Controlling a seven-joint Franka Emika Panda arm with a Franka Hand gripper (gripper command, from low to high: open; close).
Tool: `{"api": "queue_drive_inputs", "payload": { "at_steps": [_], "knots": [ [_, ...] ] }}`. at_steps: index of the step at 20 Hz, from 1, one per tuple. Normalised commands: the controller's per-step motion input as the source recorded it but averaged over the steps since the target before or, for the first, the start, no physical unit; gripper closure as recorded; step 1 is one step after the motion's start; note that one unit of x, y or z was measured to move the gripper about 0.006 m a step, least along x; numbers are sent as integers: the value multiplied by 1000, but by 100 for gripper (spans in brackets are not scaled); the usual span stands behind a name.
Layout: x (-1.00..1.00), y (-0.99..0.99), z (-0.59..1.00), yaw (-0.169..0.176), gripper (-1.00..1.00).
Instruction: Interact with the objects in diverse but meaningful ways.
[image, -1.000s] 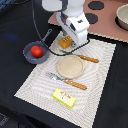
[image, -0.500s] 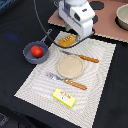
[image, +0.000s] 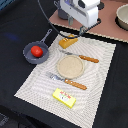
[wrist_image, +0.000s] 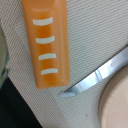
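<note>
Bread (image: 68, 42) sits at the placemat's (image: 102, 85) eleven o'clock corner, just beneath the gripper (image: 80, 31), its long axis running toward the pan (image: 36, 51). Fingers are in sight in the exterior view, wide open and holding nothing.

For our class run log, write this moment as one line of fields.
tool: above placemat's far edge, open, empty | bread loaf: on placemat, free | tomato: in pan | butter block: near edge

You've got a black table (image: 15, 30) here: striped placemat (image: 102, 75) spread across it, and the grey pan (image: 35, 54) sitting by the mat's edge.
</note>
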Motion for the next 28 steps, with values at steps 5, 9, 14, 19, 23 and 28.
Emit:
{"api": "queue_drive_inputs", "payload": {
  "at_steps": [5, 9, 14, 19, 23, 28],
  "knots": [
    [238, -89, 642, 0, -100],
    [429, -276, 609, -5, -100],
    [407, -262, 420, -76, -100],
    [317, -120, 174, -142, -100],
    [291, -16, 106, -194, -100],
    [203, -28, 2, -215, -100]
  ]
}}
